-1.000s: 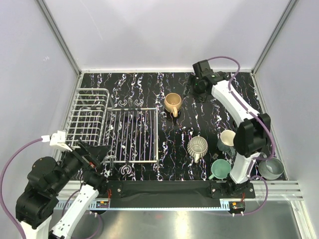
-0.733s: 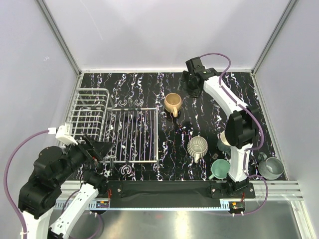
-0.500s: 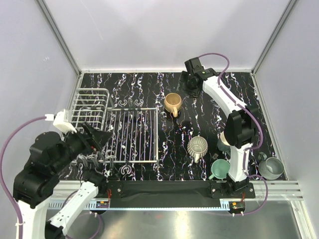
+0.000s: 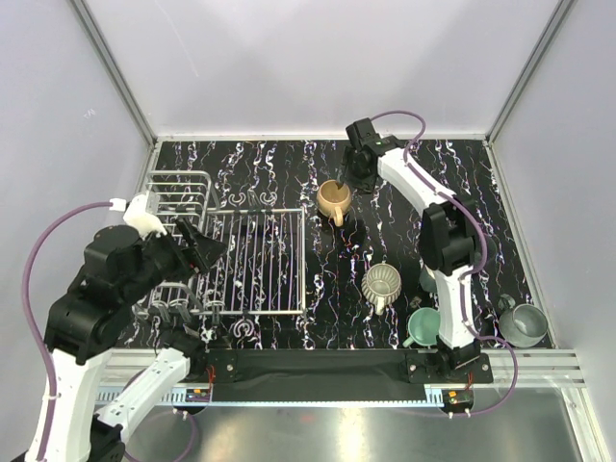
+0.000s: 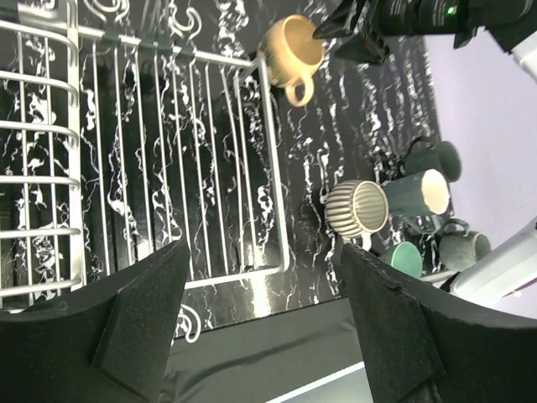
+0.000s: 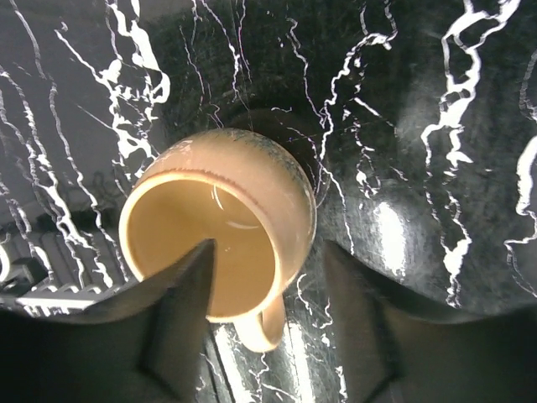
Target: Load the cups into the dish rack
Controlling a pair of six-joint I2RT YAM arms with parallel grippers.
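The peach-tan cup (image 4: 334,200) stands upright on the black marbled table, right of the white wire dish rack (image 4: 303,265). My right gripper (image 4: 350,179) is open, just behind and above this cup. In the right wrist view the gripper (image 6: 268,248) straddles the wall of the cup (image 6: 252,180), one finger over its mouth, one outside. My left gripper (image 4: 210,248) is open and empty, raised over the rack. The left wrist view shows the gripper (image 5: 264,246), the rack (image 5: 278,193) and the peach-tan cup (image 5: 289,46). No cup is in the rack.
A ribbed grey-beige cup (image 4: 382,284), a mint green cup (image 4: 423,327) and a grey-teal cup (image 4: 525,325) stand at the front right by the right arm's base. Another grey-teal cup (image 5: 428,189) is mostly hidden behind that arm. Grey walls enclose the table.
My right gripper has come down and a little left to the peach-tan cup. My left arm has shifted slightly back above the rack.
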